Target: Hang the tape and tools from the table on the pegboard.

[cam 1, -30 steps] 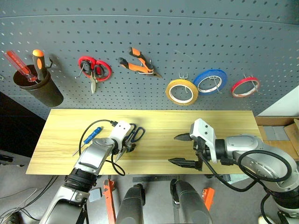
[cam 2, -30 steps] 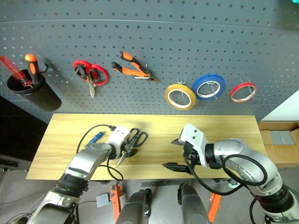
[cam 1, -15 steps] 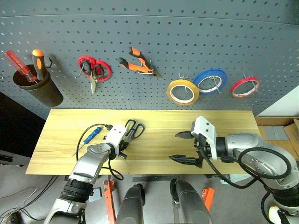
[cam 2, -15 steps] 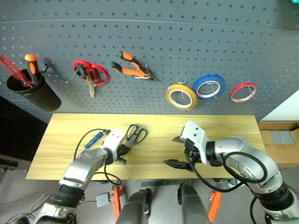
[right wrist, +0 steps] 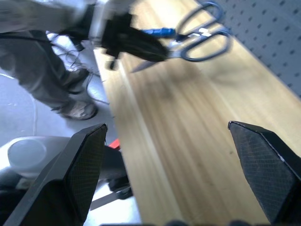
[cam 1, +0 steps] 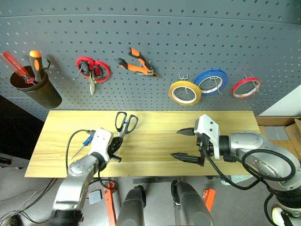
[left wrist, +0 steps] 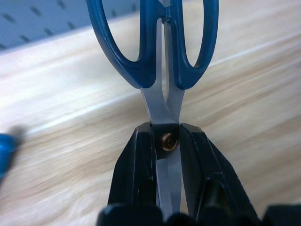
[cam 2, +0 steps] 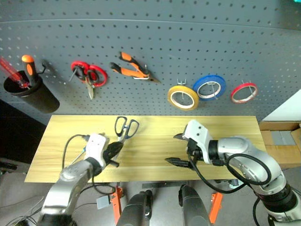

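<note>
My left gripper point(cam 1: 114, 144) is shut on the steel blades of the dark-blue-handled scissors point(cam 1: 125, 123). It holds them just above the table point(cam 1: 155, 122), handles toward the pegboard point(cam 1: 155, 33). In the left wrist view the fingers point(left wrist: 141, 160) clamp the blades at the pivot of the scissors point(left wrist: 165, 99). The blue-handled screwdriver point(cam 1: 86, 141) lies on the table to the left of that hand. The yellow tape point(cam 1: 185, 92) and the orange-and-black pliers point(cam 1: 138, 62) hang on the pegboard. My right gripper point(cam 1: 178, 144) hovers open and empty over the table's right half.
A black cup point(cam 1: 37, 93) at the pegboard's left holds red and orange screwdrivers. Red-handled scissors point(cam 1: 93, 70), a blue tape roll point(cam 1: 211, 81) and a red tape roll point(cam 1: 246, 87) hang on hooks. Cardboard boxes point(cam 1: 288, 134) sit beyond the table's right end.
My left gripper shut on the scissors' blades, then drew back and up toward the near left, swinging the handles toward the pegboard. The right gripper stayed where it was, open.
</note>
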